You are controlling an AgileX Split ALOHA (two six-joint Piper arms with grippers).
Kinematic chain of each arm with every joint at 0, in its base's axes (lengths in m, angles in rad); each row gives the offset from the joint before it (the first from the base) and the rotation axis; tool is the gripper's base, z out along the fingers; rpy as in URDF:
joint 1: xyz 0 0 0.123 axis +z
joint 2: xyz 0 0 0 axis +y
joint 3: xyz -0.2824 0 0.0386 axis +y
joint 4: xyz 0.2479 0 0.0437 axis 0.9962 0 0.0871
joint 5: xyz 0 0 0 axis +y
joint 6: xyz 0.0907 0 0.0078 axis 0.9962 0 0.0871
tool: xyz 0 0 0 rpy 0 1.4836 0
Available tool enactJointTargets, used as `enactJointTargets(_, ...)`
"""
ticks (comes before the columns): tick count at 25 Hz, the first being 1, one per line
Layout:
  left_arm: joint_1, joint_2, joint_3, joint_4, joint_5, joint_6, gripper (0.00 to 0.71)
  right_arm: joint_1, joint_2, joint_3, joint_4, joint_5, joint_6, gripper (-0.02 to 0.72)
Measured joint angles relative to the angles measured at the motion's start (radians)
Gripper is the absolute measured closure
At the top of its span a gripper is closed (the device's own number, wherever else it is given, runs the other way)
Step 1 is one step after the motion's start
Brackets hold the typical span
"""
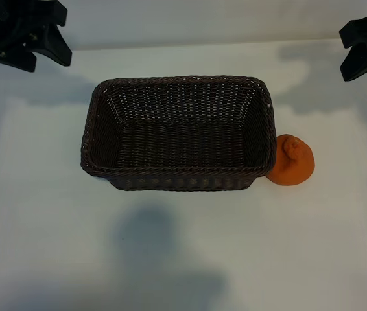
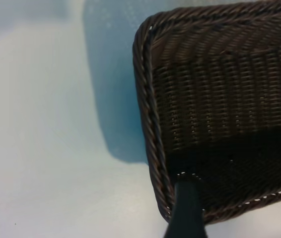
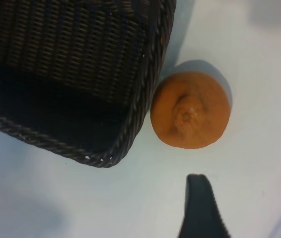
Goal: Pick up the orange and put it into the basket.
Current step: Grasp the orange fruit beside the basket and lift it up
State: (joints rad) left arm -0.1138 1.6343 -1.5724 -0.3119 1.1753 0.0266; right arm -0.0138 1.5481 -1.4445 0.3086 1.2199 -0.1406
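The orange point(image 1: 291, 161) rests on the white table, its nub up, touching the basket's right outer wall. The dark-brown wicker basket point(image 1: 178, 84) sits mid-table with nothing inside. In the right wrist view the orange point(image 3: 190, 110) lies just outside the basket's corner point(image 3: 145, 94). My right gripper point(image 3: 247, 208) hovers open above bare table beside the orange, one dark finger point(image 3: 200, 208) plain and the other at the picture's edge. My left arm point(image 1: 21, 32) is moving at the far left corner, above the basket's left end. One finger point(image 2: 187, 208) shows over the rim point(image 2: 148, 114), holding nothing.
The right arm point(image 1: 365, 48) hangs at the far right corner, behind the orange. White tabletop point(image 1: 183, 246) stretches in front of the basket and on both sides, marked only by soft shadows.
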Motion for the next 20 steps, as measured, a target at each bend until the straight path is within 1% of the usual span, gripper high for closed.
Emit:
enactJointTargets(5, 0.0, -0.075, 0.061, -0.004, 0.0, 0.003, 0.136, 0.0, 0.0, 0.0, 0.0, 0.0, 0.0, 0.27)
enactJointTargets(8, 0.0, -0.112, 0.143, -0.007, 0.0, 0.011, 0.136, 0.0, 0.0, 0.0, 0.0, 0.0, 0.0, 0.27)
enactJointTargets(14, 0.0, -0.182, 0.299, -0.091, 0.0, 0.065, 0.136, 0.0, 0.0, 0.0, 0.0, 0.0, 0.0, 0.27)
enactJointTargets(20, 0.0, -0.19, 0.426, -0.111, -0.003, 0.077, 0.136, 0.0, 0.0, 0.0, 0.0, 0.0, 0.001, 0.27)
